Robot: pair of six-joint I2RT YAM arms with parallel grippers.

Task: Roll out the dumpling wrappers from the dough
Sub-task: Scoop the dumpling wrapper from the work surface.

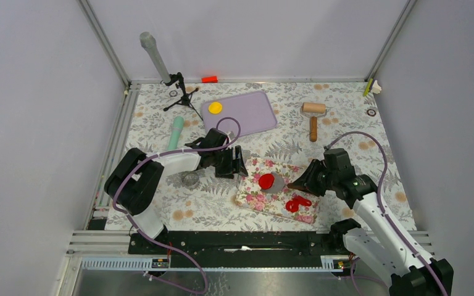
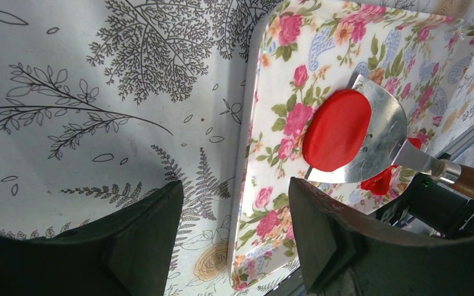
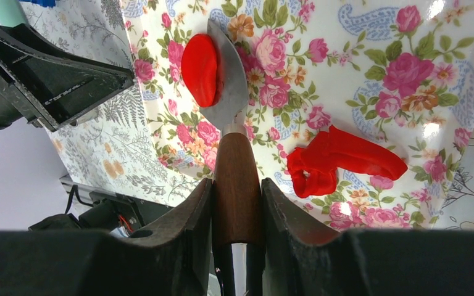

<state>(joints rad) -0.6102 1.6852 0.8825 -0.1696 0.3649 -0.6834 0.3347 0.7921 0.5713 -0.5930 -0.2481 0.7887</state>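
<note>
Slippage risk: red wrapper (image 2: 336, 129) rests on the spatula blade (image 2: 386, 123), overhanging its edge above the floral board (image 2: 278, 203) — right jaws clamped on the wooden handle, left jaws open and empty nearby — so any tilt could slide or fold it.

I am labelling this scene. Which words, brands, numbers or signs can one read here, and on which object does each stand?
None can be read.
The floral board, the tablecloth and the purple mat carry only patterns or plain colour.
The spatula in the right gripper shows no stamp.
The small white and yellow object at the far right corner is too small to tell.
</note>
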